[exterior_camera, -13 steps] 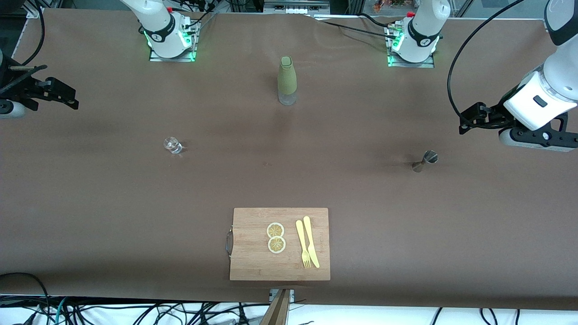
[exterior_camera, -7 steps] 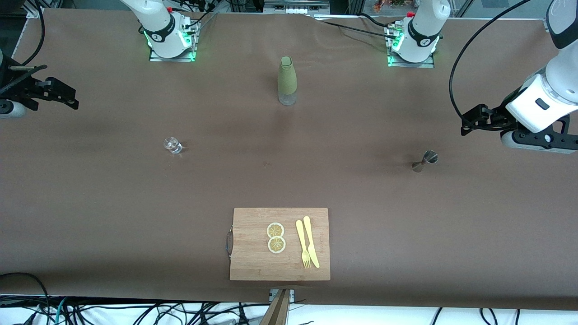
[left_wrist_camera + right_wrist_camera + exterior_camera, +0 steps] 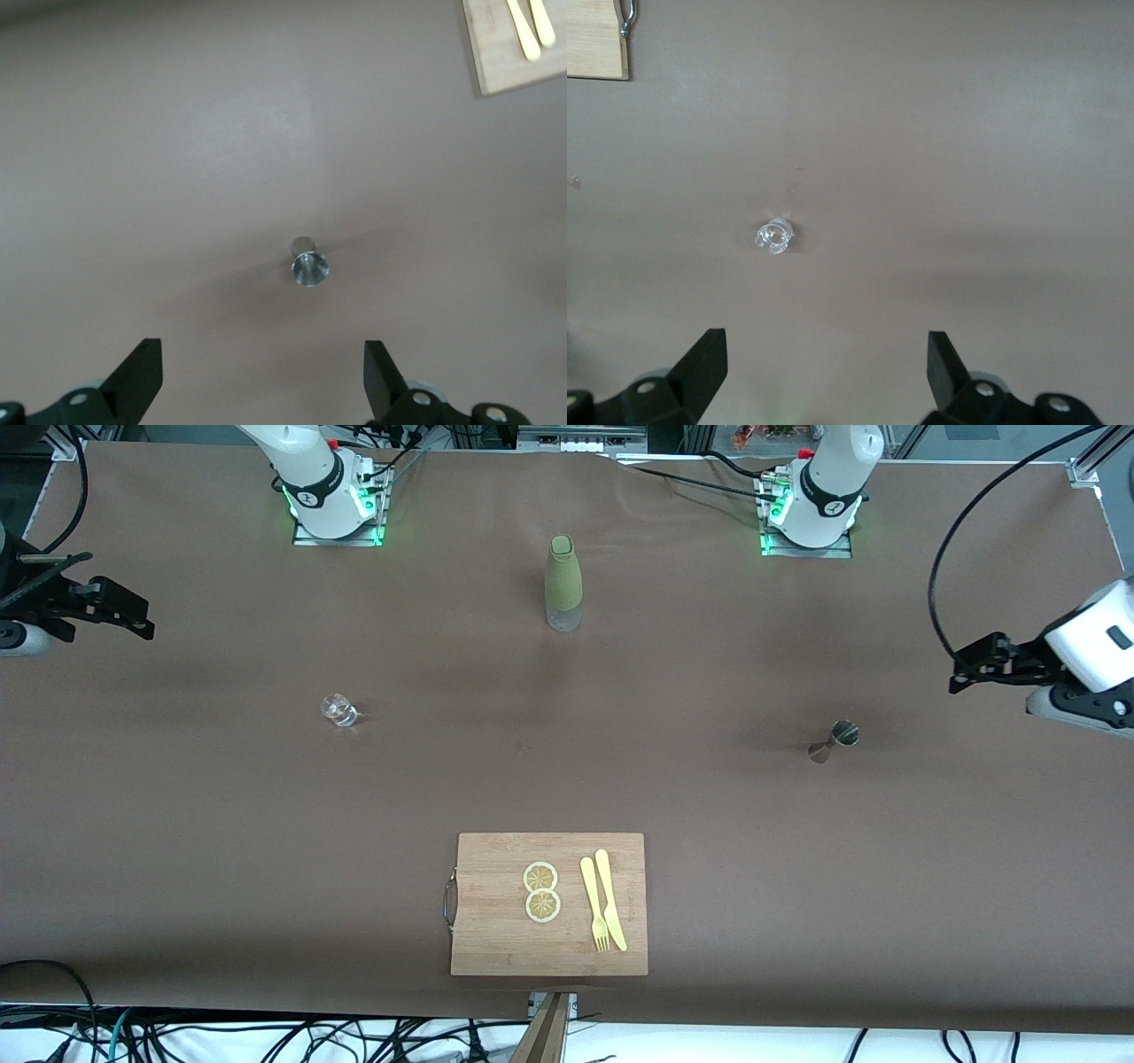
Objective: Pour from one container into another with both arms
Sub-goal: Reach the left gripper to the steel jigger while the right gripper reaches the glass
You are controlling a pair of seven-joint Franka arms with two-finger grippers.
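The tiny clear glass cup (image 3: 337,710) stands upright on the brown table toward the right arm's end; in the right wrist view the cup (image 3: 773,236) shows well apart from the fingers. The small silver jigger (image 3: 834,741) stands toward the left arm's end, and the left wrist view looks down into the jigger (image 3: 308,264). My right gripper (image 3: 142,620) hangs open over the table's edge at its own end, its jaws (image 3: 824,341) wide and empty. My left gripper (image 3: 961,673) hovers open over the table at its end, away from the jigger, with nothing in it (image 3: 262,350).
A tall olive-green bottle (image 3: 563,584) stands mid-table between the two bases. Nearer the front camera lies a wooden cutting board (image 3: 496,921) with two lemon slices (image 3: 541,890) and a yellow fork and knife (image 3: 602,899). A board corner (image 3: 496,53) shows in the left wrist view.
The left arm has swung outward toward its end of the table, drawing its gripper away from the jigger. The right arm, cup and jigger have not moved.
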